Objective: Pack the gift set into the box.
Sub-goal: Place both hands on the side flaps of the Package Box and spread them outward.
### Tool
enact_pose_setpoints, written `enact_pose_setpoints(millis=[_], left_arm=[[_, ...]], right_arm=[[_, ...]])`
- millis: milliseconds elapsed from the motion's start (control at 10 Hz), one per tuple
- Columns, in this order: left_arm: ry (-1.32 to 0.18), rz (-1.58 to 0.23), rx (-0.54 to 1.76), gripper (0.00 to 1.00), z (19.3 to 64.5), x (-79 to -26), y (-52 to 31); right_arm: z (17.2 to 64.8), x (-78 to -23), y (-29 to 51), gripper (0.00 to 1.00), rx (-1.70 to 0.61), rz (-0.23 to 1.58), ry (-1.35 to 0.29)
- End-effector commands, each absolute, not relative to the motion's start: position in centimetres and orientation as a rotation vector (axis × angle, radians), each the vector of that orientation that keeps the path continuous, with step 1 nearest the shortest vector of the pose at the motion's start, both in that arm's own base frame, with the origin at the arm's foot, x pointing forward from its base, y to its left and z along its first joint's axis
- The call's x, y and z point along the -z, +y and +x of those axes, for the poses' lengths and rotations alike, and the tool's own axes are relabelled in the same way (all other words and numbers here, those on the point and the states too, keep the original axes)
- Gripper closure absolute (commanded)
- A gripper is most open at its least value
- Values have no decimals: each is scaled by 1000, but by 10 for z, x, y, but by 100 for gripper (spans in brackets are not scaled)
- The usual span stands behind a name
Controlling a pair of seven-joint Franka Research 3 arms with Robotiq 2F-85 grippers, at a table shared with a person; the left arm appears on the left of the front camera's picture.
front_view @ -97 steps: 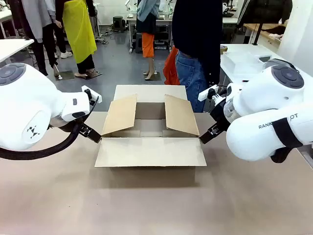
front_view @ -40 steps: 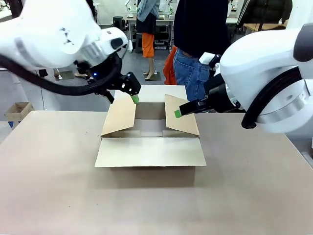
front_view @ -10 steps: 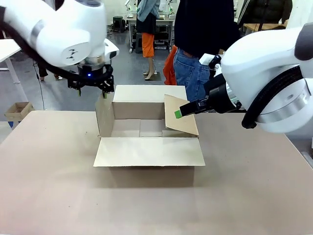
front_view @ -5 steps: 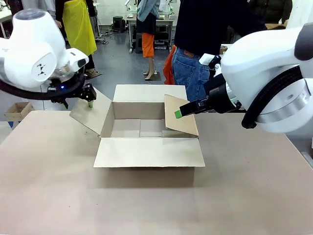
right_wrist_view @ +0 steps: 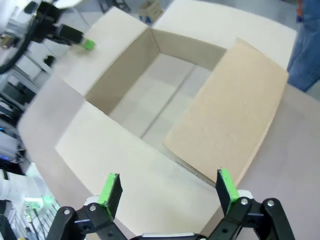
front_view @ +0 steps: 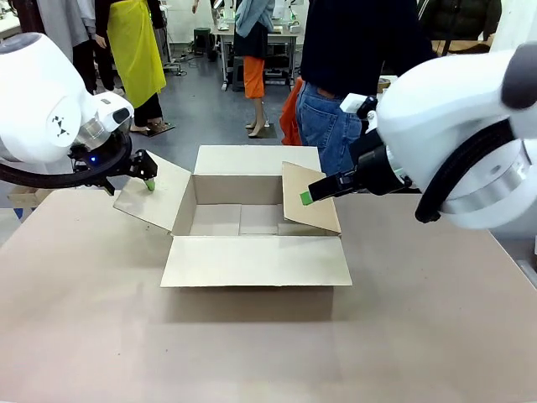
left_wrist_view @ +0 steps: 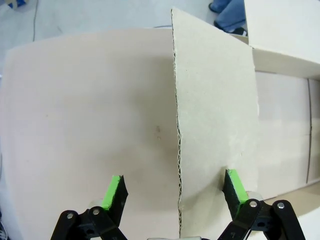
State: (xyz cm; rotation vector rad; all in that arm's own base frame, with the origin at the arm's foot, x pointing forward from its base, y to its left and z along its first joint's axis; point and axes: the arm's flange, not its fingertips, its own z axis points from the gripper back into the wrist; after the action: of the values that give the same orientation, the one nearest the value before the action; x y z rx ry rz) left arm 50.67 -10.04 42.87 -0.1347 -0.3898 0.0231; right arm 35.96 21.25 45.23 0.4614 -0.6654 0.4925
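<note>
Swung outward since a second ago, the left flap (front_view: 151, 201) of the box (front_view: 252, 262) now slopes toward the desk (front_view: 252, 353) beneath the left end effector (front_view: 148, 182), whose fingers are spread wide and grip nothing. The right flap (front_view: 315, 206) leans inward just under the right end effector (front_view: 305, 197), which is equally spread and empty. Opening looks half done, and the gift set has yet to go in. The left wrist view adds that the flap's cut edge runs between the fingers, one pad (left_wrist_view: 234, 185) against its face. The right wrist view shows the box floor bare.

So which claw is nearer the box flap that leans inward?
Right. The right claw is open just over that flap; the left claw is across the box, straddling the edge of the opposite flap.
</note>
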Motion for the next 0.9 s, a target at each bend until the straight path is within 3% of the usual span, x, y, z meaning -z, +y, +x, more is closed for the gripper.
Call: enact_pose_setpoints(millis=[0,200,300,800], left_arm=[[-382,-99,-40,0,508,-434,-106],[-382,-99,-40,0,508,-434,-106],[-382,-99,-40,0,508,-434,-106],[-382,-99,-40,0,508,-434,-106]], right_arm=[[388,-498,263,0,-517,247,-481],[438,-529,339,0,-470,-41,-264],[452,-538,370,0,-501,-78,-193],[482,-513,411,0,-354,-221,-219]])
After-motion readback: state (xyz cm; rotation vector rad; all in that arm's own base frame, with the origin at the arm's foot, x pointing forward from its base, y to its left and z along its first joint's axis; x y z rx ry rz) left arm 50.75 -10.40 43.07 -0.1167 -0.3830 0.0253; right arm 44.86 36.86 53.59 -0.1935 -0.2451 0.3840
